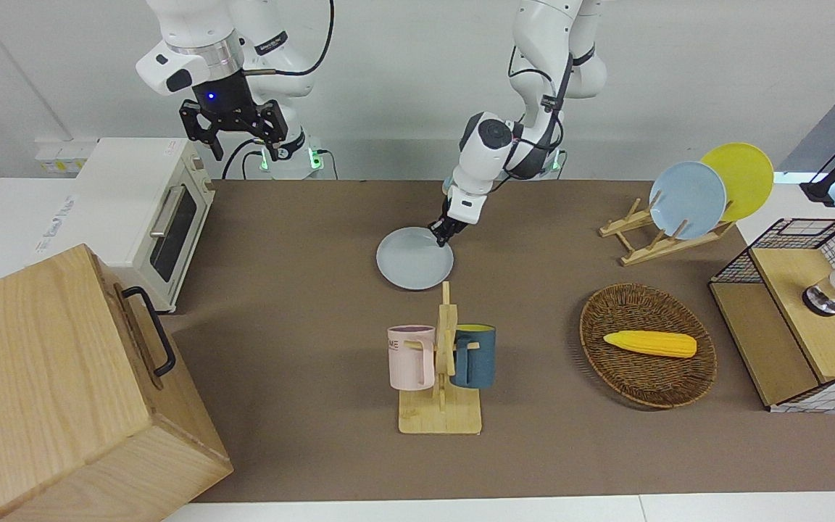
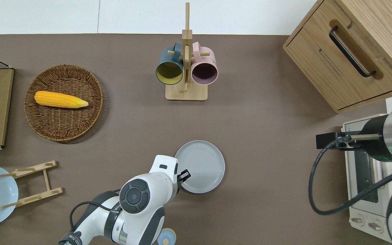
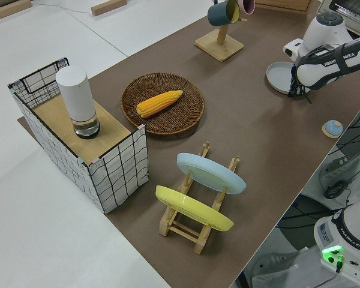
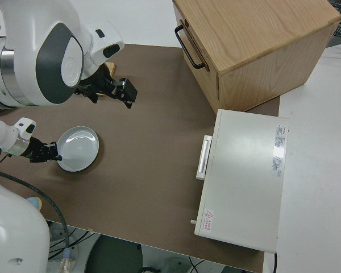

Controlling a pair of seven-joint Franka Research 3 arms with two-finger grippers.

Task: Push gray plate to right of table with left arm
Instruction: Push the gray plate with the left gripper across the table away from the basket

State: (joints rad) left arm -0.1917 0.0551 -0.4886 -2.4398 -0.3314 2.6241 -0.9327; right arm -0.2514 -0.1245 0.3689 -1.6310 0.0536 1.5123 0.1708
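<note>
plates: I count three, gray plate (image 2: 201, 166), blue plate (image 1: 687, 199), yellow plate (image 1: 744, 177)
mugs: I count two (image 2: 169, 69)
arms: two

The left arm (image 3: 339, 57) carries the words "FRANKA" and "MIKA" in black on its white forearm, seen from the left side. In the same view, the white base (image 3: 348, 240) in the bottom corner shows "FRANKA EMIKA". The pink mug (image 1: 411, 356) on the mug stand has dark letters on its side that end with "ME"; the rest is hidden. The white oven (image 4: 247, 176) has a red warning sticker and a long label on its top, both too small to read.
</note>
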